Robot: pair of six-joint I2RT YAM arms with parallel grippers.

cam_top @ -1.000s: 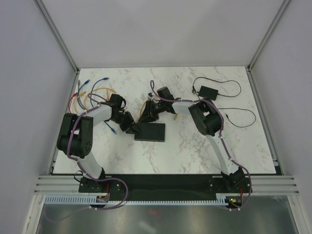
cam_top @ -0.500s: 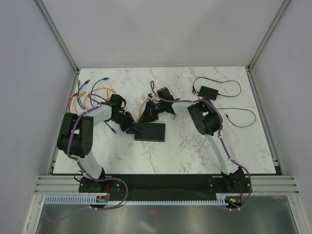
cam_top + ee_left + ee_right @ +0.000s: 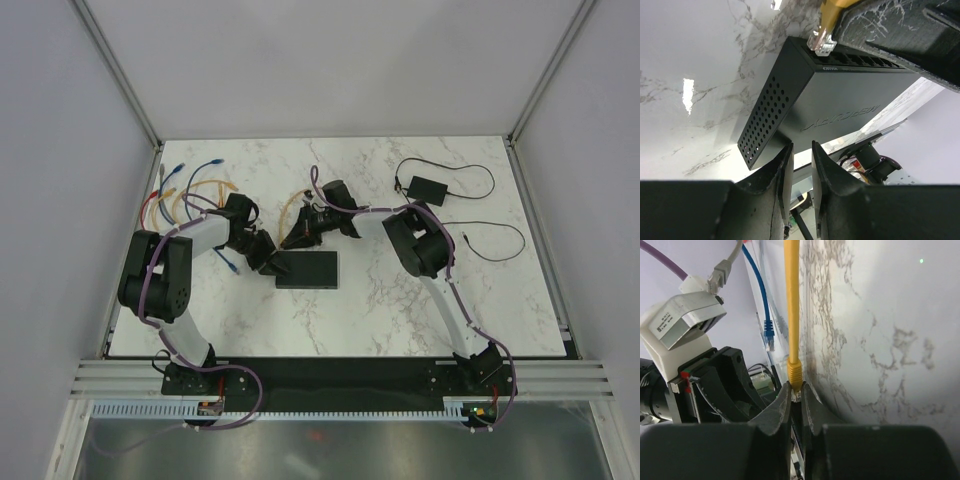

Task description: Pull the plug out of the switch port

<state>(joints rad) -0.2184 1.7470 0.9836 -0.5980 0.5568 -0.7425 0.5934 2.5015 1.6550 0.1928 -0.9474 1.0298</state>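
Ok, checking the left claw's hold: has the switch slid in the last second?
No, not visibly: the switch lies where it did against the table's near edge and marble veins.

L arm (image 3: 198, 236): upper link stands up from the base, elbow out on its own side, forearm running inward, wrist pitched down. L gripper (image 3: 268, 262) sits low, pointing down and to the R. On its wrist cam I see the fingers (image 3: 781, 170) close together w/ a thin slit between them; can't tell if they clamp anything.

R arm (image 3: 447, 300): leans fwd from base, elbow folded high, forearm reaching across toward the L. R gripper (image 3: 297, 238) points L and down, just beyond the L gripper, the two apart. R fingers (image 3: 777, 412) pinched in on the plug (image 3: 822, 42), one each side.
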